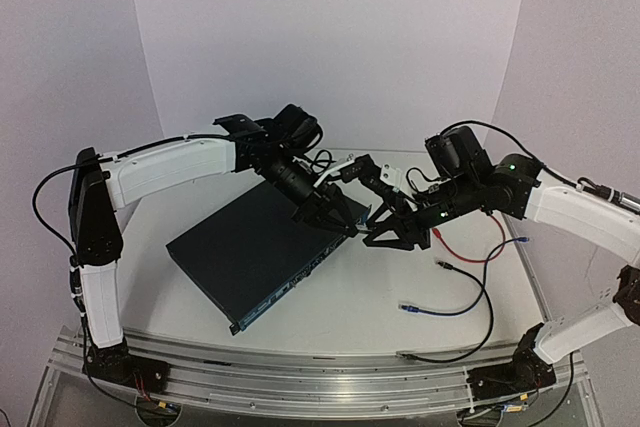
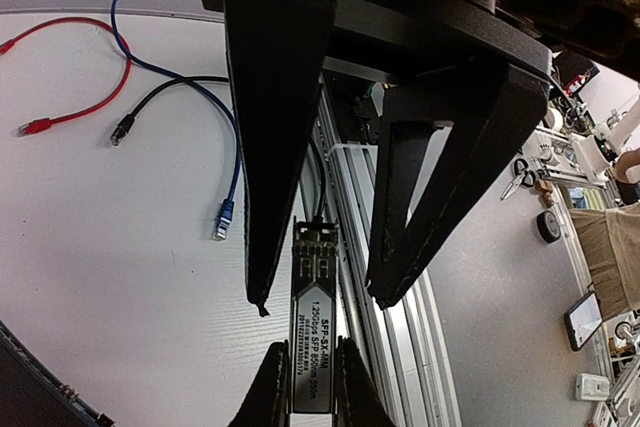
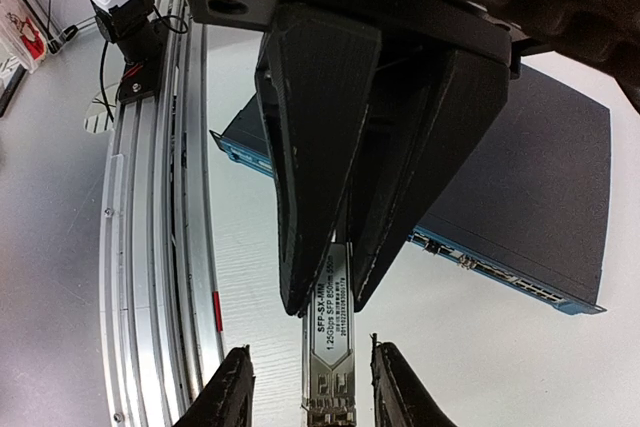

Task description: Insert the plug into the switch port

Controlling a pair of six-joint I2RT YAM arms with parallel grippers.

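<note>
One plug (image 2: 313,347), a slim metal module with a printed label, hangs over the middle of the bench (image 1: 400,292), just off the switch (image 1: 255,247). My left gripper is clenched on one end. The right gripper is spread around the other, apart from it. I judge this a handover: the right must close squarely before aiming at the port row.

My table (image 1: 380,297) is matte white, boxed in by plain white backdrop panels (image 1: 330,37) behind and at both sides. The light is even and the shadows are soft. Aluminium rails (image 1: 300,375) run along the table's near edge. Past them, my left wrist view shows a grey surface (image 2: 480,327) with scissors (image 2: 520,173) and a phone (image 2: 583,319) lying on it.
</note>
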